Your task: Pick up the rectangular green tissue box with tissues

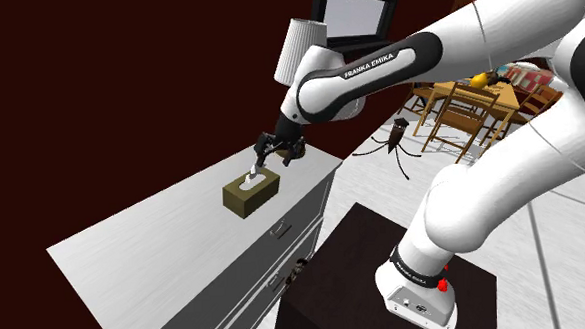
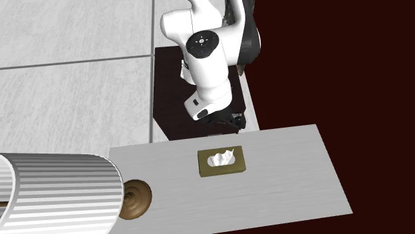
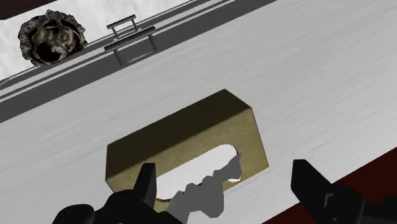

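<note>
Fingers spread wide, the black gripper [image 3: 224,170] hangs above the olive-green tissue box [image 3: 191,127], which lies flat on the white dresser top [image 3: 318,70]. A clean grasp likely means centring over it, straddling its shorter width, then lowering before closing.

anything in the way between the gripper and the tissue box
Nothing visible does. The open gripper hangs close over the olive-green tissue box on the white dresser top; the lamp stands well aside, toward the second exterior view's left.
</note>
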`<state>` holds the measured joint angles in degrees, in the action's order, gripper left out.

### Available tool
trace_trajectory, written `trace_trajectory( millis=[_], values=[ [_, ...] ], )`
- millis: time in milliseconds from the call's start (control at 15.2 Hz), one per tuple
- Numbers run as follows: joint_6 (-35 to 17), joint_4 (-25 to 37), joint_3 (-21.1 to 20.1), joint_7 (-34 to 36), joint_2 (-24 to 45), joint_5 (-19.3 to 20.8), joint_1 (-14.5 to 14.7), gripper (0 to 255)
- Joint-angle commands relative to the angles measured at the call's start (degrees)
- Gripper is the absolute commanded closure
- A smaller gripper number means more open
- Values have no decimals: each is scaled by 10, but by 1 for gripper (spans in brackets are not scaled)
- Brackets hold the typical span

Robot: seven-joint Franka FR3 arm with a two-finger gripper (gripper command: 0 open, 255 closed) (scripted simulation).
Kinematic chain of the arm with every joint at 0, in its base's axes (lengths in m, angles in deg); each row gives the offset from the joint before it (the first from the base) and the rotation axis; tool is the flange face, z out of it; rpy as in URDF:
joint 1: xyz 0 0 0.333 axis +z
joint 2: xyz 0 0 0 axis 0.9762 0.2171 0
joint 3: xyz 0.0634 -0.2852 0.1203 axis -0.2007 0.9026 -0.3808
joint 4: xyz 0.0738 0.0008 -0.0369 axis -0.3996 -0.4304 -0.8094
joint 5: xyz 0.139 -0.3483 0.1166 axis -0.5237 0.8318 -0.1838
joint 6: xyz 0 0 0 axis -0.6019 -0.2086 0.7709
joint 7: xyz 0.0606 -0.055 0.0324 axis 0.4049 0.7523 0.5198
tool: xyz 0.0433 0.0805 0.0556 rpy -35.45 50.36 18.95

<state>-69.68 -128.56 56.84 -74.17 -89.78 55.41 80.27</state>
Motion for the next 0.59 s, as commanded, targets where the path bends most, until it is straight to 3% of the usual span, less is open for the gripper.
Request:
trace_trajectory(
  millis=[0,264,528],
  values=[
    [-60,8,-1,9,45,-28,7,0],
    [-162,42,-5,17,139,-96,28,0],
    [-189,39,-3,-4,163,-121,35,0]
  ],
)
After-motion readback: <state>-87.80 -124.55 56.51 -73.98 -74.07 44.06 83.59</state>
